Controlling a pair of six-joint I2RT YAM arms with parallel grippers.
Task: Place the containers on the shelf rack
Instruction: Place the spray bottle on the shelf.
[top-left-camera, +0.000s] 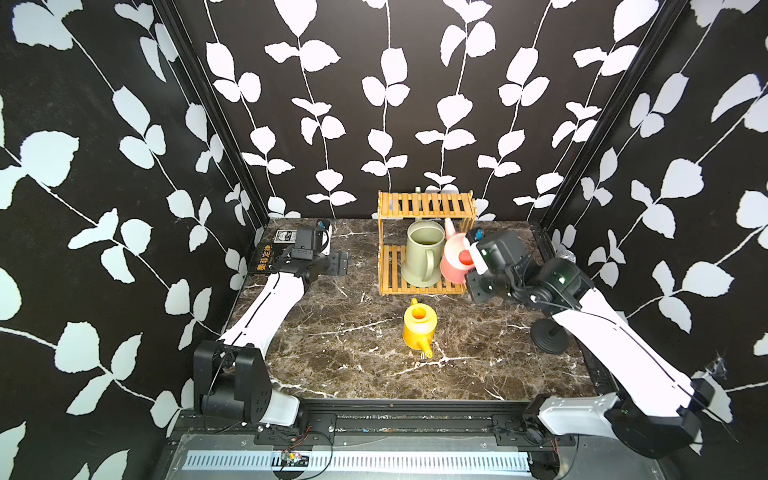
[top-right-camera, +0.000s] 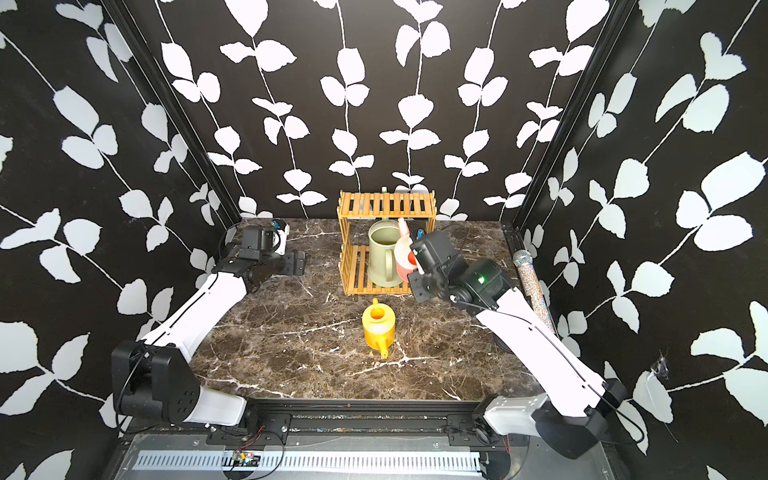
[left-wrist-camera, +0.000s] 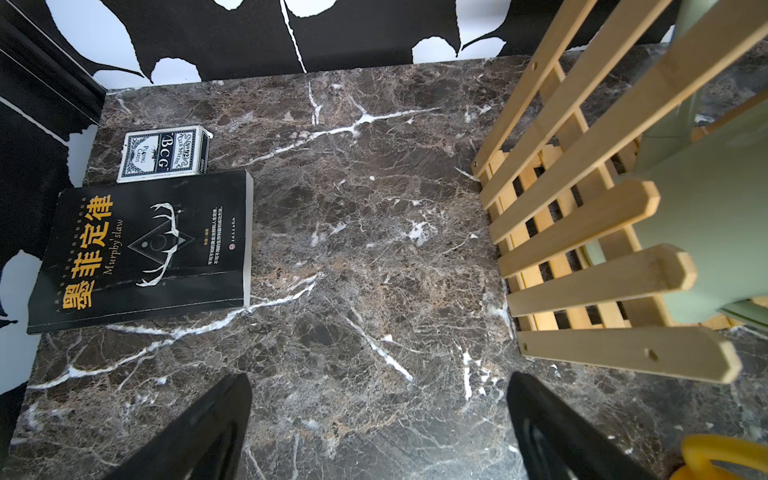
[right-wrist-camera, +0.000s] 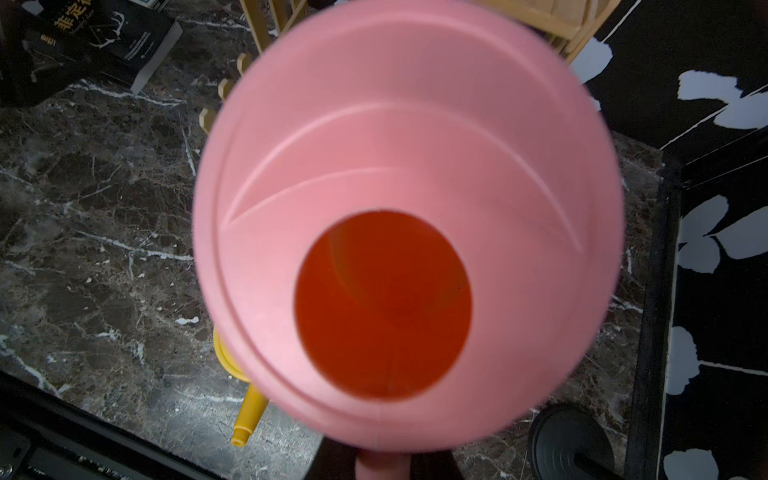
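In both top views a marble table (top-left-camera: 332, 345) sits inside black walls printed with white leaves. The shelf rack (top-left-camera: 426, 203) stands at the table's 12 o'clock. The green can (top-left-camera: 424, 257) is upright on the rack's lower tier. At its 3 o'clock, touching or nearly so, is the pink can (top-left-camera: 453, 262), with its spout rising toward the upper tier. The right gripper (top-left-camera: 471, 266) is on the pink can's handle side. Whether the pink can's base rests on the slats cannot be told.

The yellow can (top-left-camera: 419, 326) stands mid-table, at the rack's 6 o'clock and well apart from it. The left gripper (top-left-camera: 338, 262) hovers at 10 o'clock, near a black book (top-left-camera: 266, 259). A glittery microphone (top-right-camera: 530, 282) lies along the 3 o'clock edge.

In the left wrist view, the left gripper (left-wrist-camera: 378, 436) has its jaws spread wide over bare marble, with nothing between them.

In the right wrist view, the pink can (right-wrist-camera: 407, 166) fills the frame, its mouth facing the camera. Its handle is pinched between the closed jaws.

The step in hand looks like lifting the pink can to the upper tier. To do it well, the arm would likely:
- keep the can level;
- keep the spout clear of the upper slats and the side post;
- avoid nudging the green can;
- let go only once the base sits flat.
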